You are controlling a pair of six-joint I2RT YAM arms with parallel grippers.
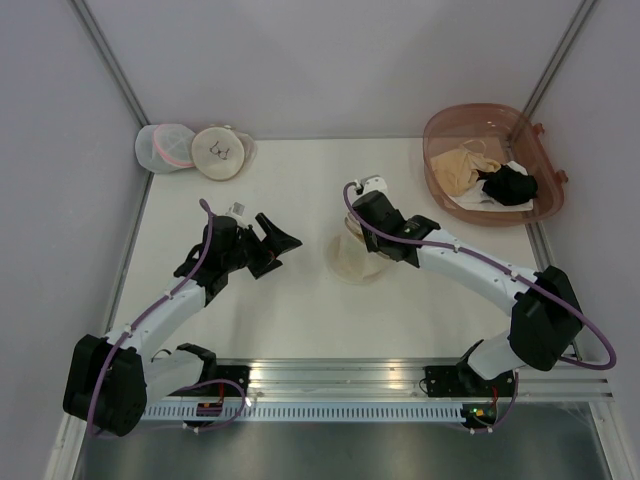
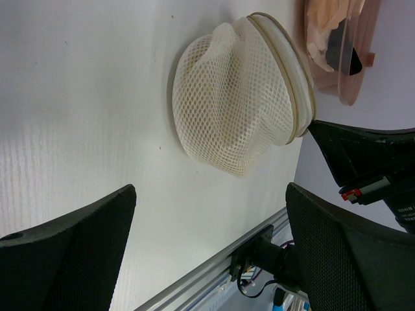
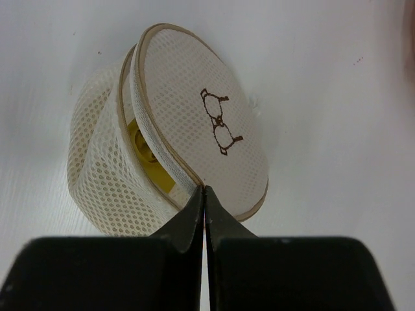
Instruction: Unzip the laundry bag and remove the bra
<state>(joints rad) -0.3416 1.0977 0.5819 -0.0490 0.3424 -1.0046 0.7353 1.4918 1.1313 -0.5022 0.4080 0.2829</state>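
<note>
The cream mesh laundry bag [image 1: 357, 262] stands mid-table, its lid with the black bra drawing [image 3: 219, 123] tilted up. In the right wrist view the laundry bag [image 3: 104, 168] gapes along its rim, and the mustard-yellow bra [image 3: 144, 150] shows inside the gap. My right gripper [image 3: 205, 189] is shut, its tips pinched on the lid's rim at the near end of the gap. Left of the bag my left gripper [image 1: 283, 240] hangs open and holds nothing. In its own view the left gripper [image 2: 211, 194] faces the bag's [image 2: 233, 103] mesh underside from a short distance.
A second cream bag with a bra drawing [image 1: 220, 152] and a white mesh bag with pink trim [image 1: 165, 148] lie at the back left corner. A pink translucent basket [image 1: 445, 125] at the back right holds a beige garment [image 1: 465, 165] and a black one [image 1: 507, 185].
</note>
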